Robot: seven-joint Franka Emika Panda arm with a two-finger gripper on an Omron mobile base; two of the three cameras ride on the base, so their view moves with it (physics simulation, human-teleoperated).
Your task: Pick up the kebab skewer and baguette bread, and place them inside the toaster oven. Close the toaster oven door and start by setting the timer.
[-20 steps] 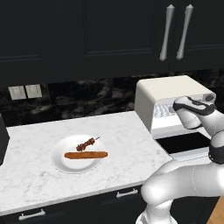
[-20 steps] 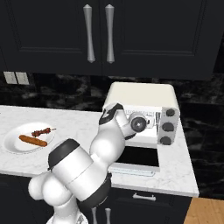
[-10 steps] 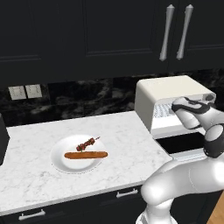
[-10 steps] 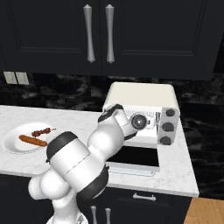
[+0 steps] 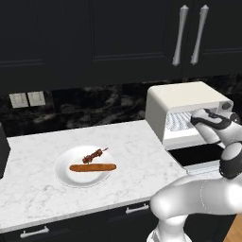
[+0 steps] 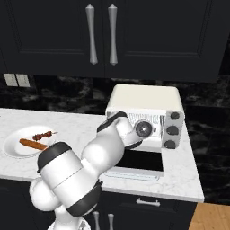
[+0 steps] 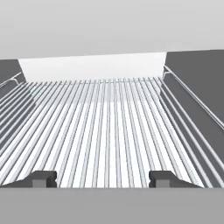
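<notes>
End effector (image 7: 103, 178) open inside toaster oven (image 5: 182, 101); baguette bread (image 5: 92, 167) far left

Even, flat rendered light with no glare. The marble tabletop (image 5: 42, 189) is bright against near-black cabinets (image 5: 94, 38). Faint soft shadow rings the plate (image 5: 64, 170). Ahead of the jaws, the wire rack (image 7: 109, 131) renders crisp, its back wall brightest.

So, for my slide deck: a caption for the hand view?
Claw with jaws apart over the bare wire rack inside the toaster oven.
</notes>
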